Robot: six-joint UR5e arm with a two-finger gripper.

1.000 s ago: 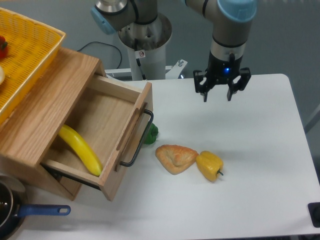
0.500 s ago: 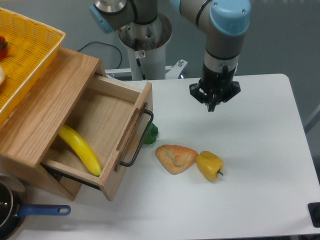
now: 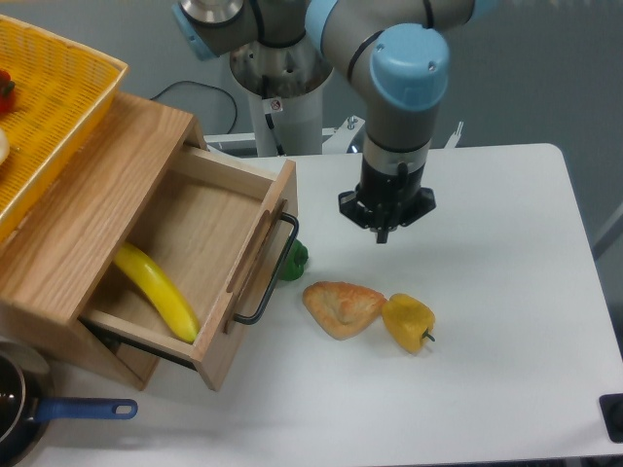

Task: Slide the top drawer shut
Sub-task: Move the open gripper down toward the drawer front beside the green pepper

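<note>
The top drawer point(image 3: 209, 263) stands pulled out of the oak cabinet point(image 3: 88, 185) at the left of the frame, a banana point(image 3: 158, 290) lying inside. A green pepper point(image 3: 293, 260) sits just beside the drawer's black handle point(image 3: 268, 272), partly hidden by it. Right of that, on the white worktop point(image 3: 487, 321), lie a pastry point(image 3: 341, 306) and a yellow pepper point(image 3: 409, 322), touching. The gripper point(image 3: 383, 232) hangs above them at frame centre, its fingers drawn together on nothing. The yellow basket point(image 3: 44, 107) at upper left and a blue-handled pan point(image 3: 29, 413) at lower left are cut off. A small round label on the arm's base point(image 3: 277, 104) is unreadable.
</note>
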